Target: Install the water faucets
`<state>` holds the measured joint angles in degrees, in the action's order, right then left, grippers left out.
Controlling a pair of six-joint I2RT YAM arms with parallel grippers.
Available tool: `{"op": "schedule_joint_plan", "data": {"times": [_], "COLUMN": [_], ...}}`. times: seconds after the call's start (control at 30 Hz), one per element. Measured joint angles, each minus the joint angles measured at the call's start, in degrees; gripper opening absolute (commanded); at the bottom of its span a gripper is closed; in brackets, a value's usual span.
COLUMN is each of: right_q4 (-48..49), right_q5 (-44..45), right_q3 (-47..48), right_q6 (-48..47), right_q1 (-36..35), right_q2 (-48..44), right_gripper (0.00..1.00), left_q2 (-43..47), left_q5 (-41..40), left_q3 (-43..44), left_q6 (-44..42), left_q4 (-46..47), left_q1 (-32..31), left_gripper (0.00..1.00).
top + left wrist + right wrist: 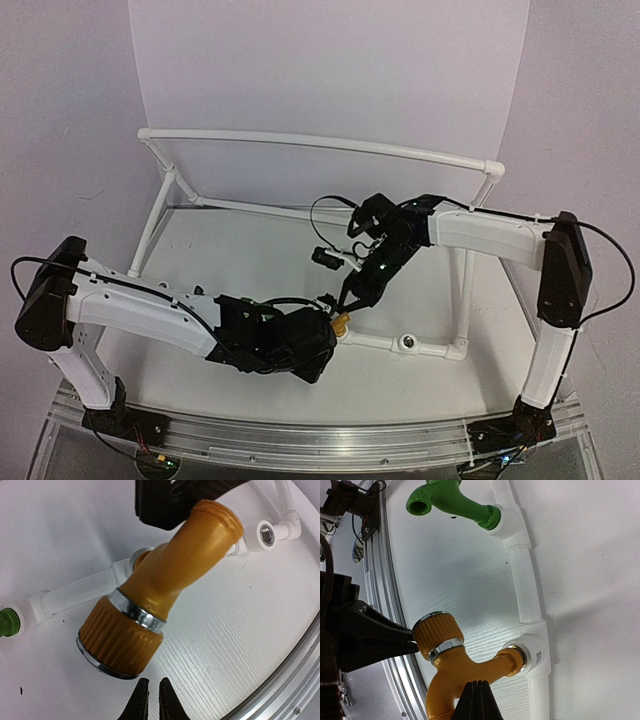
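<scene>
Jutting from a white socket (534,652), ribbed-capped golden faucet (457,669); left fingers (140,705) slightly apart, right fingers (471,705) together.

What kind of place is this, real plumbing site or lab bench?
Most likely a lab robot bench: white tabletop with curved white backdrop, aluminium rail along the near edge, and a white pipe frame holding a yellow faucet and a green faucet.
</scene>
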<state>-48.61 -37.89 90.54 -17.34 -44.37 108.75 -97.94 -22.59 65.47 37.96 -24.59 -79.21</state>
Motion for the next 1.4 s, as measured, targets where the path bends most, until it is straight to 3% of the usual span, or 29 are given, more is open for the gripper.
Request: {"op": "schedule_joint_plan", "data": {"times": [0.97,1.4], "right_q4": [0.51,0.23], "right_q5": [4.3,8.17], "right_q3": [-6.45,-6.62], "right_q6": [-3.41,-8.67], "right_q1": [-1.93,-4.48], "right_q2": [-4.38,-8.11], "right_gripper": [0.0,0.0], "left_q2": [1.61,2.69], "left_q5": [-1.21,-1.13], "left_q3": [-2.25,-4.48], "left_q6": [2.77,2.86], "left_q4": [3.6,10.52], "left_q1": [5.51,9.29], "left_gripper": [0.11,0.11]}}
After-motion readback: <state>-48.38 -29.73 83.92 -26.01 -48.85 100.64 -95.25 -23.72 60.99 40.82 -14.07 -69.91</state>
